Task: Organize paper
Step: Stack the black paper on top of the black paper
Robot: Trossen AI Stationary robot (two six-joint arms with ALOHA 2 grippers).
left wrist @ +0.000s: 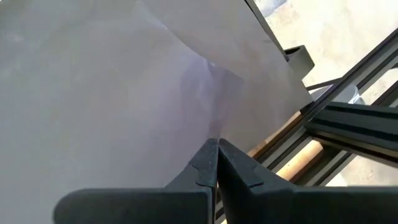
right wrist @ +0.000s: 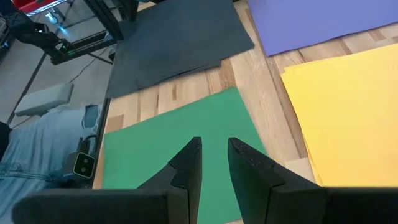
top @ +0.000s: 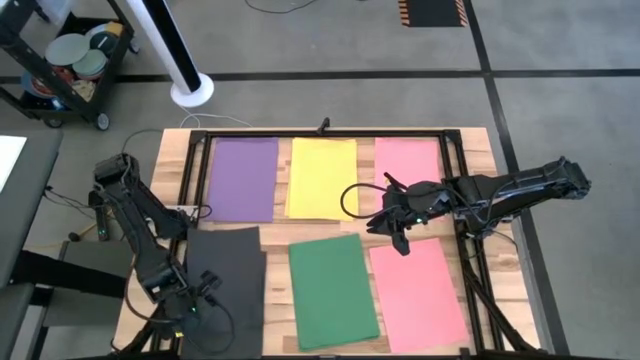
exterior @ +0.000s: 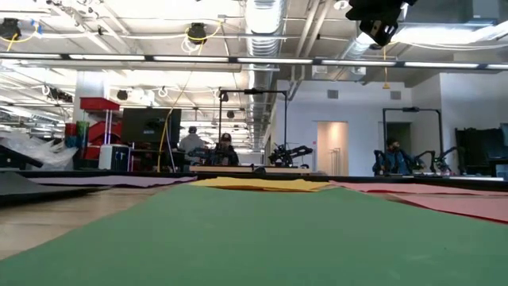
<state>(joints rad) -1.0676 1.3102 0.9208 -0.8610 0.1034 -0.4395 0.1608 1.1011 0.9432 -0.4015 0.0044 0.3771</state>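
Six sheets or piles of paper lie on the wooden table: purple [top: 243,178], yellow [top: 322,178] and pink [top: 407,165] in the far row, black [top: 232,280], green [top: 332,290] and pink [top: 418,292] in the near row. My left gripper [top: 188,300] is shut on the black paper [left wrist: 124,93] at its left edge, near the table's near left corner. My right gripper [top: 400,228] hangs open above the table between the two pink sheets, and in its wrist view its fingers [right wrist: 214,155] stand over the green paper [right wrist: 180,143], touching nothing. My left gripper pinches the black paper between its two fingers at the paper's left edge [left wrist: 208,127], toward the near corner. The fingers come steeply from above. The held part is raised and creased away from the fingertips; the rest lies on the table. One layer or several, I cannot tell.
A black metal frame [top: 462,200] runs around the table top, and its bars [left wrist: 348,118] pass close to my left gripper. A cart [top: 70,70] and a white pole base [top: 192,92] stand beyond the far left corner. People sit in the room behind [exterior: 222,151].
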